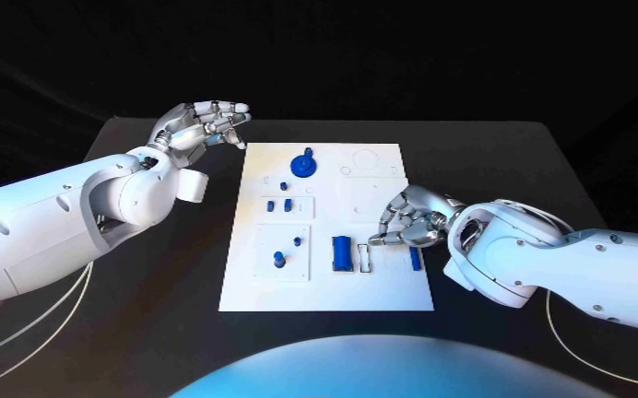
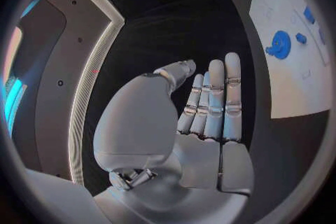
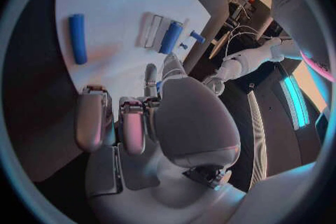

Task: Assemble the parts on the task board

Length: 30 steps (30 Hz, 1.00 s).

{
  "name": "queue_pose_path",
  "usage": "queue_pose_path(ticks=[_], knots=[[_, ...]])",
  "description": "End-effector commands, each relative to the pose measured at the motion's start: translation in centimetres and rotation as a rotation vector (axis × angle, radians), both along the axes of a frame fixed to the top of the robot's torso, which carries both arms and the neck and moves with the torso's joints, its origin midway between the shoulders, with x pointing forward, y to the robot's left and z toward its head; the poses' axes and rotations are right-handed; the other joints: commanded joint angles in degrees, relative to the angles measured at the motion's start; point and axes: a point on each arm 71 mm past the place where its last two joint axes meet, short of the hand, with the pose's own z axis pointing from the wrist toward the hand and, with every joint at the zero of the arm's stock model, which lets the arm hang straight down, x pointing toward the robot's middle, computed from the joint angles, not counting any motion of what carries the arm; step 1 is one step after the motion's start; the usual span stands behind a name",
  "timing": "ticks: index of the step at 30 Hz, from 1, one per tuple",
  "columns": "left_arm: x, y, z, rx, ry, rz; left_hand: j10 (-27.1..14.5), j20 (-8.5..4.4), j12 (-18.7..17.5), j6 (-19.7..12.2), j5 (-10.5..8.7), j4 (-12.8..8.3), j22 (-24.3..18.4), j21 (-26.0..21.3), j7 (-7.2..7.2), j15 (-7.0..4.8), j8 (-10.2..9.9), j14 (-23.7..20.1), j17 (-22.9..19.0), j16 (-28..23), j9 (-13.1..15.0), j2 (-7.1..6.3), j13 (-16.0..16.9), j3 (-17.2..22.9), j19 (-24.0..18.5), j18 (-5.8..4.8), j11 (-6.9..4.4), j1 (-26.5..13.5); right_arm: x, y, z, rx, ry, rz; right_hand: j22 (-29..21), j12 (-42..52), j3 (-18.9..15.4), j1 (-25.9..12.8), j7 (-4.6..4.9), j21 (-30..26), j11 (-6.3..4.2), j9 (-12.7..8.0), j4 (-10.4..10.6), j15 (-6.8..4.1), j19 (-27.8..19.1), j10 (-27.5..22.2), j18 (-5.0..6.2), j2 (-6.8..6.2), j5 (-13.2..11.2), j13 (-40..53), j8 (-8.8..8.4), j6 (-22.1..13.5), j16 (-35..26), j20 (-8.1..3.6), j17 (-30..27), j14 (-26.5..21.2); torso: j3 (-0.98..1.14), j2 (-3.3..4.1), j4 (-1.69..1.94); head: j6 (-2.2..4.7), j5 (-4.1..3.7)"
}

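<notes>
Right robot hand poised over loose bar

The right robot hand point(image 1: 409, 217) hovered, fingers curled on nothing, at the task board's point(image 1: 385, 297) four o'clock, beside a loose blue bar point(image 1: 416, 259), likely to grasp it. The left robot hand point(image 1: 202, 125), fingers apart, waited at ten o'clock.

One overhead view and two wrist views

The head camera looks steeply down on the table point(image 1: 159, 343) and the whole task board point(image 1: 385, 292). Each wrist camera sits close behind its own hand: the left hand point(image 2: 210, 117) faces along the board's edge, the right hand point(image 3: 133, 117) faces the board, which all three views share.
</notes>
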Motion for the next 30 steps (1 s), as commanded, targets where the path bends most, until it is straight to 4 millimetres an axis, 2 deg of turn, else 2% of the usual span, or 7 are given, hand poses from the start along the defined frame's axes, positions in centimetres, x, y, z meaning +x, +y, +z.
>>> queue_pose_path(ticks=[1, 10, 15, 24, 30], knots=[[-0.1, -0.2, 0.1, -0.008, -0.008, -0.015, -0.4, -0.08, 0.3, -0.2, 0.31, -0.2, 0.1, 0.2, 0.53, 0.14, 0.4, -0.4, -0.1, 0.3, 0.1, 0.14, -0.1, 0.1, -0.4, 0.79, -0.09, -0.3, 0.1, -1.2, 0.4, -0.043, -0.055, -0.011, 11.2, 0.0, -0.5, -0.6, 0.18, -0.2, 0.28, -0.1, 0.1, 0.15, 1.5, 4.7, -1.01, -0.74, 0.3, 12.5, -0.47, -0.7, 0.0, -0.14, 13.4, 5.5, -0.08, -0.03, -0.11, 0.01, -0.68], [-0.2, -0.2, 0.0, -0.006, -0.008, -0.017, -0.4, -0.08, 0.3, -0.2, 0.31, -0.3, 0.1, 0.2, 0.52, 0.13, 0.4, -0.4, -0.1, 0.3, 0.1, 0.13, -0.1, 0.1, -0.4, 0.79, -0.1, -0.2, -0.9, -3.7, -0.6, -0.18, -0.088, -0.014, 11.1, -0.3, -1.0, -1.7, 0.56, -0.6, 0.62, -0.4, 0.1, 0.45, 1.4, 4.5, -0.96, -1.04, 0.3, 12.3, -1.14, -1.0, 0.0, 0.11, 13.3, 5.5, -0.04, -0.06, -0.53, 0.11, -1.79], [-0.2, -0.2, -0.1, -0.007, -0.007, -0.02, -0.4, -0.08, 0.3, -0.2, 0.31, -0.3, 0.1, 0.2, 0.52, 0.13, 0.4, -0.4, -0.1, 0.3, 0.1, 0.13, -0.1, 0.1, -0.4, 0.79, -0.1, -0.2, -1.6, -4.5, -1.4, -0.213, -0.076, -0.018, 11.0, -0.8, -1.1, -2.1, 0.64, -1.0, 0.7, -0.5, 0.2, 0.53, 1.2, 4.4, -0.88, -1.16, 0.3, 12.0, -1.33, -1.0, -0.2, 0.19, 12.9, 5.4, -0.08, -0.15, -0.65, 0.01, -1.66], [-0.2, -0.2, -0.1, -0.007, -0.006, -0.021, -0.4, -0.07, 0.4, -0.2, 0.3, -0.3, 0.1, 0.2, 0.52, 0.13, 0.5, -0.4, -0.1, 0.3, 0.1, 0.15, -0.1, 0.1, -0.4, 0.79, -0.1, -0.3, -2.2, -4.6, -2.6, -0.228, -0.05, -0.018, 10.9, -0.9, -1.2, -2.8, 0.71, -1.1, 0.78, -0.6, 0.2, 0.61, 1.2, 4.4, -0.86, -1.09, 0.4, 12.0, -1.54, -0.9, -0.2, 0.29, 12.9, 5.4, -0.01, 0.02, -0.45, 0.01, -1.4], [-0.2, -0.1, -0.1, -0.006, -0.006, -0.02, -0.4, -0.07, 0.4, -0.2, 0.3, -0.3, 0.1, 0.2, 0.52, 0.13, 0.5, -0.4, -0.1, 0.3, 0.1, 0.15, -0.1, 0.1, -0.4, 0.79, -0.1, -0.3, -2.3, -4.6, -2.9, -0.232, -0.043, -0.018, 10.9, -0.9, -1.3, -3.7, 0.7, -1.2, 0.79, -0.6, 0.2, 0.65, 1.2, 4.4, -0.84, -0.98, 0.4, 11.9, -1.65, -0.6, -0.2, 0.38, 12.9, 5.4, -0.07, 0.02, -0.47, 0.01, -1.34]])
